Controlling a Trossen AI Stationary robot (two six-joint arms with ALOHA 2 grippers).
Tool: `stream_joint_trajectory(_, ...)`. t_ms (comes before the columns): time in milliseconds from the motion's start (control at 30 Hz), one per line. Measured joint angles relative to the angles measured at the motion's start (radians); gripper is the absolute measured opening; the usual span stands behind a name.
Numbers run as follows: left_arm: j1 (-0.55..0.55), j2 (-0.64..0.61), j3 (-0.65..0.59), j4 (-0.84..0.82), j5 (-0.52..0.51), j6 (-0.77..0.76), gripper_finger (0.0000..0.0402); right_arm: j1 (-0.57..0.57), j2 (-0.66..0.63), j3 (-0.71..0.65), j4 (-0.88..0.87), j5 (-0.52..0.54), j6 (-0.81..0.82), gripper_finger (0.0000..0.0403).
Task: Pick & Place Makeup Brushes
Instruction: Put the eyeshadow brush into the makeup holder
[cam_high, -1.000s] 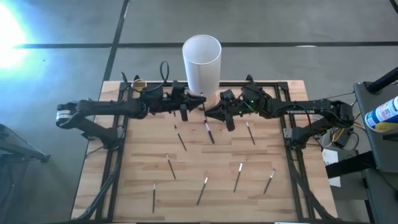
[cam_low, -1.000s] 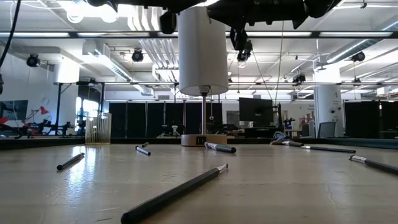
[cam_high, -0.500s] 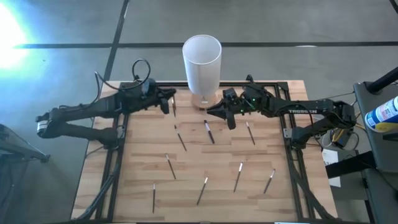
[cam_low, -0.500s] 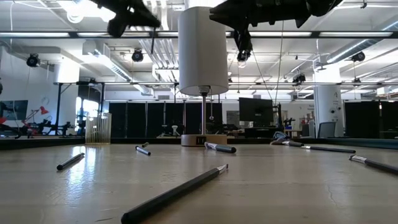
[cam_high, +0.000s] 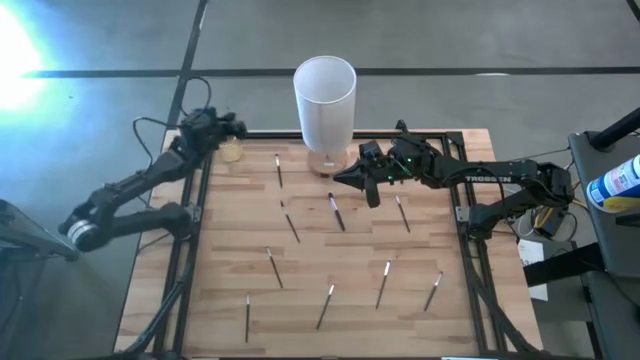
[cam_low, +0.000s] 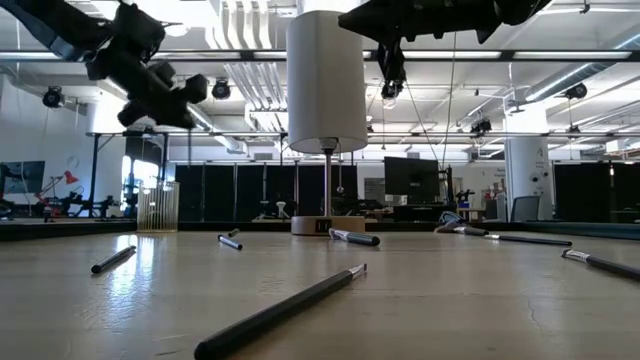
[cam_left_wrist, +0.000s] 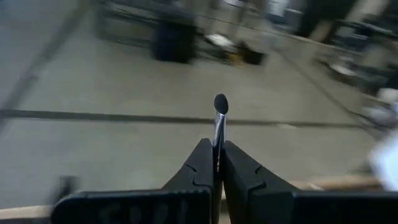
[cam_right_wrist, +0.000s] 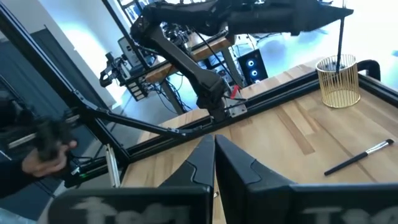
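Observation:
The makeup brushes are thin dark sticks with pale ends. Several lie flat on the wooden table, among them one near the middle and one left of the tall white cylinder. My left gripper is at the table's far left corner, by the small yellowish cup, and is shut on one brush. My right gripper hangs in the air just right of the cylinder's base, shut and touching nothing. In the right wrist view the cup is gold wire, with the held brush's shaft upright over it. My left gripper pinches one brush by its shaft between the two fingers, with the brush upright across them. Its small dark head sticks out past the fingers. The brush is lifted clear of the table; in the right wrist view it hangs upright toward the cup's mouth.
The white cylinder stands on a thin rod above a wooden base at the table's far middle. Loose brushes are spread over the middle and near half of the table. A black frame borders the table's left, right and far sides.
My left gripper has swung from beside the white cylinder's base toward the table's far left corner, ending by the small cup and staying shut. The right arm has kept still.

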Motion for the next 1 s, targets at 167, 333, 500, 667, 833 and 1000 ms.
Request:
stream_joint_trajectory(167,0.049,0.018,0.0,0.019,-0.03,0.05,0.001,0.0,0.0,0.0,-0.002,0.003,0.001,0.0008)
stream_joint_trajectory(333,0.04,0.076,0.013,0.015,-0.086,0.052,0.001,0.0,0.0,0.0,-0.002,0.009,0.0,0.0008)
stream_joint_trajectory(500,0.014,0.153,0.047,0.014,-0.227,0.047,0.001,0.0,0.0,0.0,-0.002,0.016,-0.005,0.0008)
stream_joint_trajectory(667,-0.01,0.229,0.098,0.019,-0.393,0.02,0.001,-0.006,-0.002,0.0,-0.002,0.015,-0.015,0.0008)
stream_joint_trajectory(833,-0.013,0.316,0.126,-0.009,-0.478,-0.096,0.001,-0.02,-0.025,0.0,-0.033,0.014,-0.046,0.0008)
stream_joint_trajectory(1000,-0.013,0.392,0.125,-0.041,-0.511,-0.217,0.001,-0.032,-0.054,0.0,-0.076,0.019,-0.07,0.0008)
